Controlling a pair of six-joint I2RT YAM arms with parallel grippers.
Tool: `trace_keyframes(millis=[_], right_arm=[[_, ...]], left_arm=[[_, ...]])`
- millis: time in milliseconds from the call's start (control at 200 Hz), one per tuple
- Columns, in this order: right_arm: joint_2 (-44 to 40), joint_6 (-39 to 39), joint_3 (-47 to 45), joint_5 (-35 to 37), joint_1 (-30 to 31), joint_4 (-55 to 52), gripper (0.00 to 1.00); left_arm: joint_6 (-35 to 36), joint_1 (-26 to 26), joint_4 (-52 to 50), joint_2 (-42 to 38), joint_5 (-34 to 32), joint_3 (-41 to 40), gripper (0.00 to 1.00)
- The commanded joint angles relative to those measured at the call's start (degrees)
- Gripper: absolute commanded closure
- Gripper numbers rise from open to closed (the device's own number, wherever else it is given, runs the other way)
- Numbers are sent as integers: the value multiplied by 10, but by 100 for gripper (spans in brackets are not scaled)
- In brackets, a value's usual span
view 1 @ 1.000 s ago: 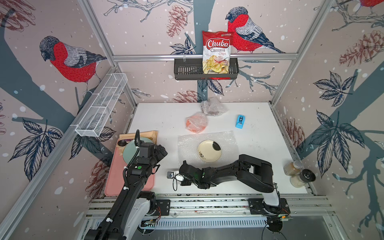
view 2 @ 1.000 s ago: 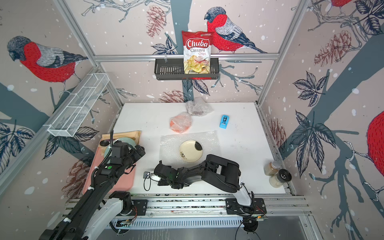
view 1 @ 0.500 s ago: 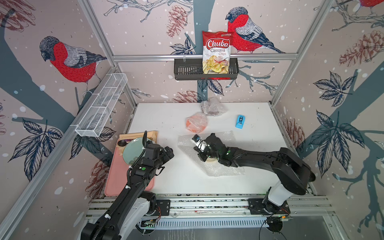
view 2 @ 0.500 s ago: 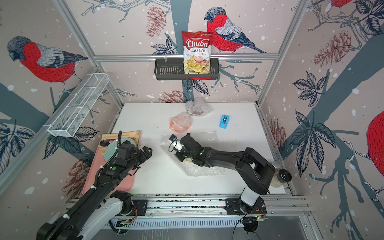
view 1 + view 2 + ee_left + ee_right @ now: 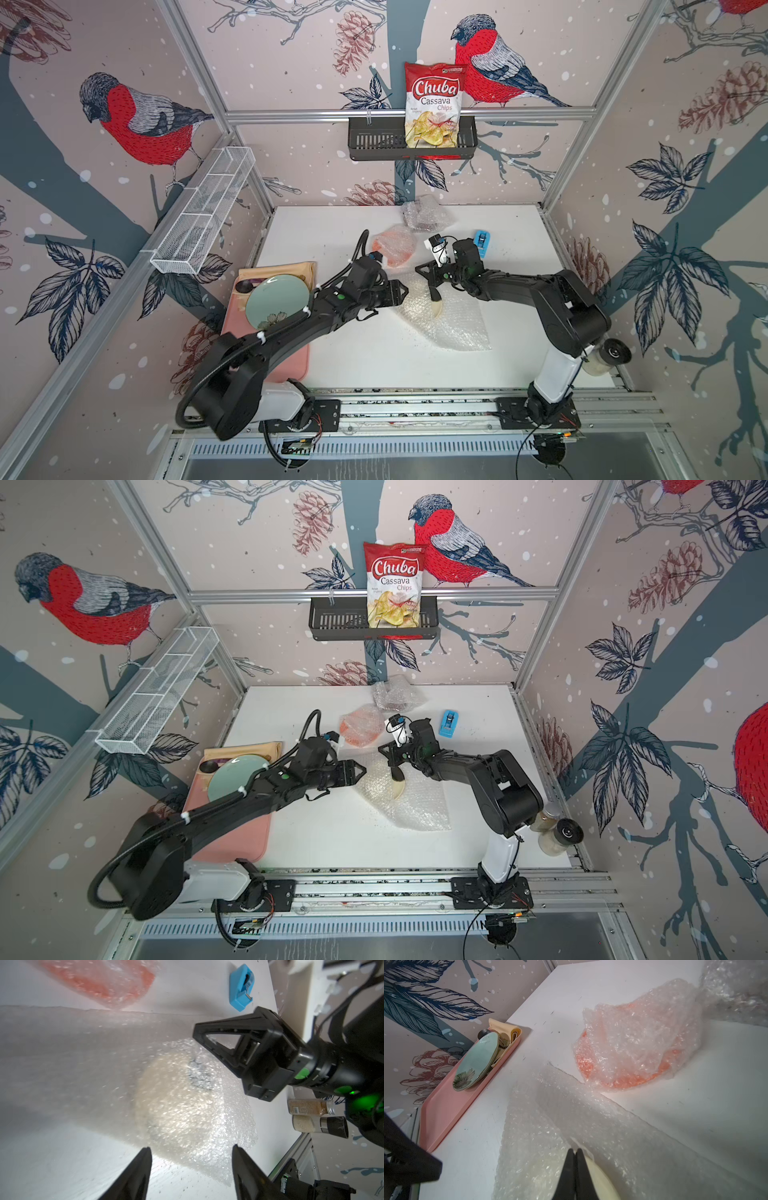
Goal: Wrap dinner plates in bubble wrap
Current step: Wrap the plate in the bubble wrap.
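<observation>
My right gripper (image 5: 575,1150) pinched shut, seemingly on bubble wrap (image 5: 457,328) folded over cream plate (image 5: 437,308). My left gripper (image 5: 405,291) half open, empty, just left. Press fold flat, wrap taut, rim covered.

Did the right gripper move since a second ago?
Yes. The right gripper moved farther back, ending much nearer the blue box.

The bubble wrap (image 5: 453,328) is clear, crinkly plastic, glinting over the smooth cream plate (image 5: 601,1179). The tabletop (image 5: 374,357) is smooth matt white. Left of the frame, the glazed pale green plate (image 5: 276,299) shines on a matt pink tray (image 5: 237,841).
</observation>
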Motion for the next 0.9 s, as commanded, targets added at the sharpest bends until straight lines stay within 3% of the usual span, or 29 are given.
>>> trace_keyframes(millis=[0,180,225,270,320,355,415,535,685,896], right_arm=[[22,32,16,-65,-6,20,100],[27,72,14,-64,-16,31,98],[20,83,13,-56,-21,26,87],[7,91,11,-48,-28,11,69],[-17,87,7,-34,-36,-17,58],[-37,73,4,-21,-42,-47,52],[-85,19,-1,24,-48,-125,32],[-181,-92,0,161,-35,-289,18],[-330,-195,-67,319,18,-379,15],[-466,-355,-181,336,128,-499,20]], left_arm=[[52,-9,-39,72,30,54,44],[52,-8,-53,194,14,147,49],[48,-8,-54,220,12,164,51],[45,-7,-54,246,9,178,54],[43,-7,-59,273,9,191,56],[42,-6,-62,288,8,200,56],[38,-6,-64,306,6,206,57],[28,-6,-45,315,8,191,57],[5,6,-6,310,20,153,57],[-11,12,41,306,57,128,58]])
